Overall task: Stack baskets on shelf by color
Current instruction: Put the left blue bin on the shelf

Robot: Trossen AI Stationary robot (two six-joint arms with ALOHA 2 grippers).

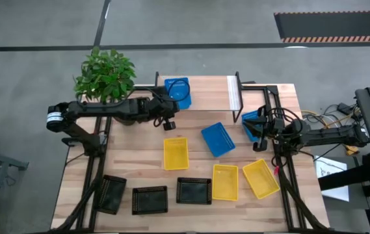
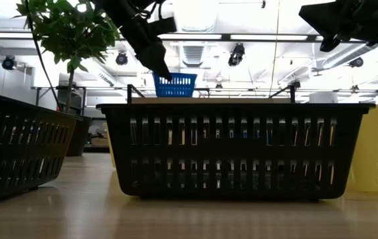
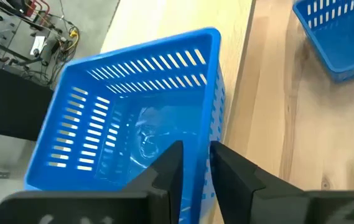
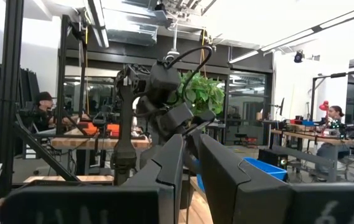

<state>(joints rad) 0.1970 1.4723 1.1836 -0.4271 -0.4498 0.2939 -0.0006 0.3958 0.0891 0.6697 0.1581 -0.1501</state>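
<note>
A blue basket (image 1: 179,91) (image 3: 133,118) stands on its base on the shelf's light wood top (image 1: 207,94). My left gripper (image 1: 170,99) (image 3: 195,168) is at that basket's wall. My right gripper (image 1: 257,125) (image 4: 191,168) hovers by the table's right edge, shut on nothing, above a second blue basket (image 1: 252,122). A third blue basket (image 1: 218,138) lies on the table. So do three yellow baskets (image 1: 175,153) (image 1: 225,182) (image 1: 261,177) and three black ones (image 1: 112,193) (image 1: 150,199) (image 1: 194,190). My left gripper pinches the side wall of the blue basket at its rim (image 3: 209,134), one finger (image 3: 167,171) inside the basket and one outside. It comes slanting down from the table's left. The basket sits level on the shelf top. My right gripper holds nothing between its two fingers. The second blue basket rests on the table.
A potted plant (image 1: 105,73) stands at the table's far left corner beside the left arm. The nearest black basket (image 2: 235,149) fills the low view. The rest of the shelf top, right of the blue basket, is bare. People sit at benches in the room beyond.
</note>
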